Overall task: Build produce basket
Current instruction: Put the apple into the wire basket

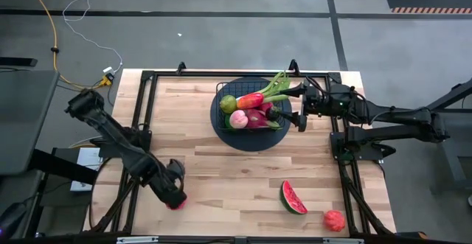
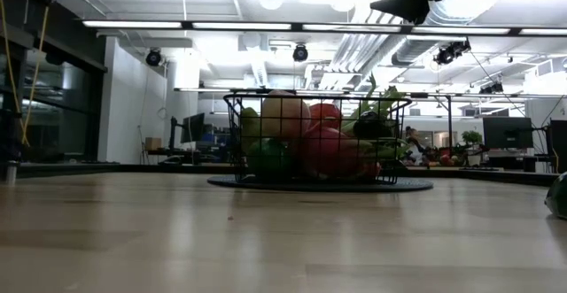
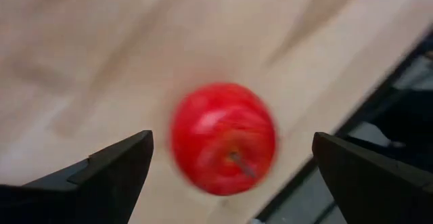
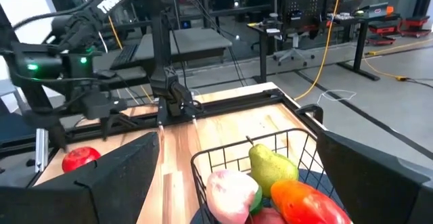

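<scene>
A red apple [image 1: 175, 203] [image 3: 223, 137] lies on the wooden table near its front left corner. My left gripper [image 1: 175, 192] [image 3: 233, 139] hangs over it, pointing steeply down and open, with one finger on either side and clear of the apple. The black wire basket [image 1: 219, 89] [image 2: 232, 120] [image 4: 223, 158] stands on a dark round mat [image 1: 221, 132] at the far middle. It holds a green pear [image 4: 270, 166], a pink dragon fruit [image 1: 254, 118], a red pepper [image 1: 251, 100] and a leafy stalk [image 1: 276, 85]. My right gripper [image 1: 295, 105] [image 4: 237, 139] waits level and open well above the basket's right rim.
A watermelon slice [image 1: 293, 197] and a red fruit [image 1: 334, 220] lie at the front right. Black frame rails [image 1: 137, 155] run along the table's left and right sides, the left one close to the apple. Bare wood stretches across the middle of the table.
</scene>
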Available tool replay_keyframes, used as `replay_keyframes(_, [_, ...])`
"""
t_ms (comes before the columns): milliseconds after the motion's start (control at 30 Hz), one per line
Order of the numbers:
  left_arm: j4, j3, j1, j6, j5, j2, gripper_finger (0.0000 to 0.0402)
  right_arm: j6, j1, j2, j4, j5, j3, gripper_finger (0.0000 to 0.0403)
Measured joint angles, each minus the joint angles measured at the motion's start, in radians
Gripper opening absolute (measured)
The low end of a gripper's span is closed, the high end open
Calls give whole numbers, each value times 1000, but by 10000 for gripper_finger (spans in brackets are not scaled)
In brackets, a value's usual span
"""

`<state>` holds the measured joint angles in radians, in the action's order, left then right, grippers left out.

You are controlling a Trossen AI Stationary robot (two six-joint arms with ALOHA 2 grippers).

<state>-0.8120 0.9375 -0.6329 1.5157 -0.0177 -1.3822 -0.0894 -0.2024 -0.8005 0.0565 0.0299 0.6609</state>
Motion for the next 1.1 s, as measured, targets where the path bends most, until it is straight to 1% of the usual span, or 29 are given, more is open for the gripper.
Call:
replay_keyframes(100, [66, 0, -8, 4, 10, -38, 392, 0, 0, 0, -20, 0, 0, 390])
replay_keyframes(300, [60, 0, -12, 62, 37, -113, 392, -8, 0, 0, -35, 0, 0, 390])
replay_keyframes(500, [79, 0, -23, 6, 106, -185, 392, -8, 0, 0, -51, 0, 0, 390])
replay_keyframes(767, [84, 4, -37, -48, 119, -237, 392, -8, 0, 0, -73, 0, 0, 390])
replay_keyframes(867, [82, 3, -37, -70, 138, -237, 380, -8, 0, 0, -75, 0, 0, 390])
replay_keyframes(967, [79, 2, -28, -142, 182, -231, 356, -7, 0, 0, -75, -4, 0, 390])
replay_keyframes(1100, [54, -5, 14, -304, 224, -194, 330, -7, 0, 0, -76, -52, 0, 390])
